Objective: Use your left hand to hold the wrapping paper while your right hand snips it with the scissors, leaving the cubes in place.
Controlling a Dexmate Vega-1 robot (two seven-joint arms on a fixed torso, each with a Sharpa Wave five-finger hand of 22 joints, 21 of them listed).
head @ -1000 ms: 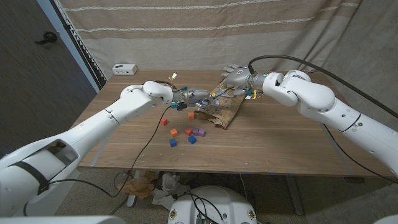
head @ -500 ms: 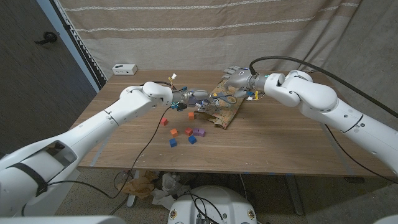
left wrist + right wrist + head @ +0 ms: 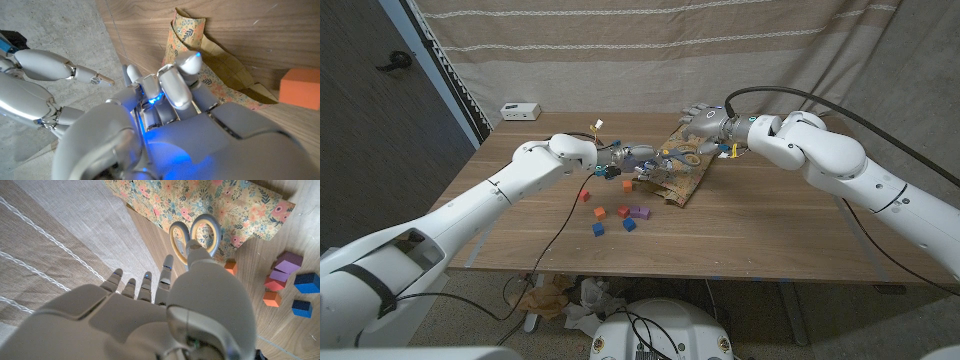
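The floral wrapping paper (image 3: 682, 176) lies crumpled at the table's far middle. My left hand (image 3: 634, 157) is at its left edge, and in the left wrist view its fingers (image 3: 172, 82) are curled shut above the paper (image 3: 200, 55), gripping the scissors. The scissors, with pale loop handles, are held above the paper. My right hand (image 3: 699, 122) hovers just behind them with fingers spread and nothing in it. In the right wrist view its thumb (image 3: 199, 260) reaches toward the scissors' loops (image 3: 192, 230). Several small cubes (image 3: 625, 212), orange, purple and blue, sit in front of the paper.
A white box (image 3: 520, 110) stands at the table's back left corner. A curtain (image 3: 650, 50) hangs close behind the far edge. Cables trail from my left wrist (image 3: 605, 150). An orange cube (image 3: 300, 87) lies close beside my left hand.
My right hand has drawn back slightly toward the far edge, showing more of the scissors' handles. My left hand stays at the paper's edge, and the cubes have not moved.
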